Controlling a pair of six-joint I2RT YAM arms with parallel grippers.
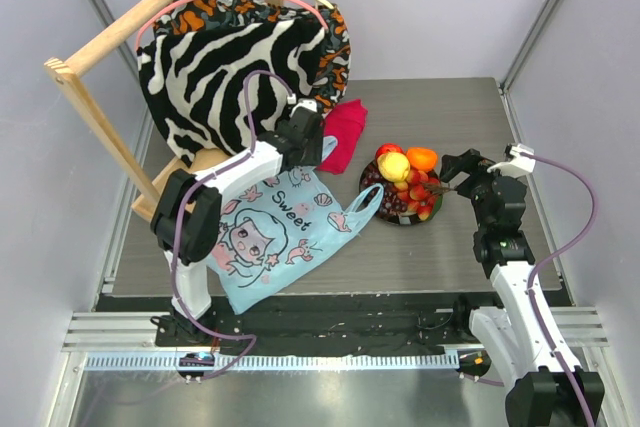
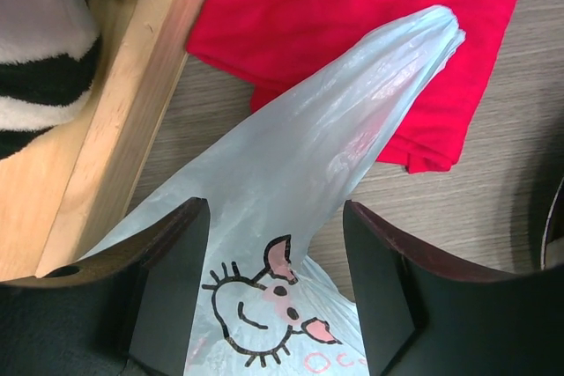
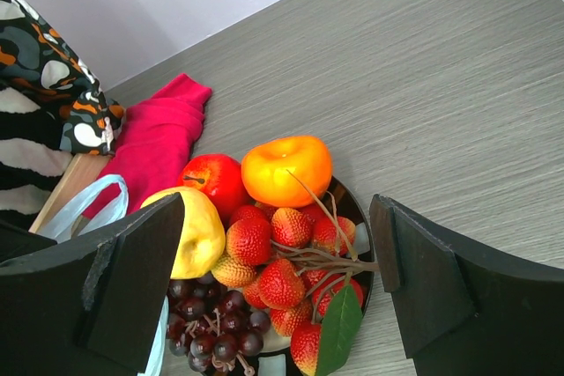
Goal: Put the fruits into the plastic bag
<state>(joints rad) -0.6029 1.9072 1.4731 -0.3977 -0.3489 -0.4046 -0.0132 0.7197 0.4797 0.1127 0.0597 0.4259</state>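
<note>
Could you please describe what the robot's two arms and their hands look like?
Both the left arm and right arm have white links joined by chunky black joint housings, each trailed by a looping mauve cable. The left hand and right hand each carry two broad, flat black fingers; no markings show.

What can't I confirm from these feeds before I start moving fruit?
- Plastic bag mouth: top view, left arm covers its upper end; left wrist view shows only a peak of its film.
- Left claw: open around the film; contact unclear, bottom edge cuts it off.
- Grapes: right wrist view, cut by the bottom edge and the right claw finger.
- Right claw height above fruit: unclear in any view.
</note>
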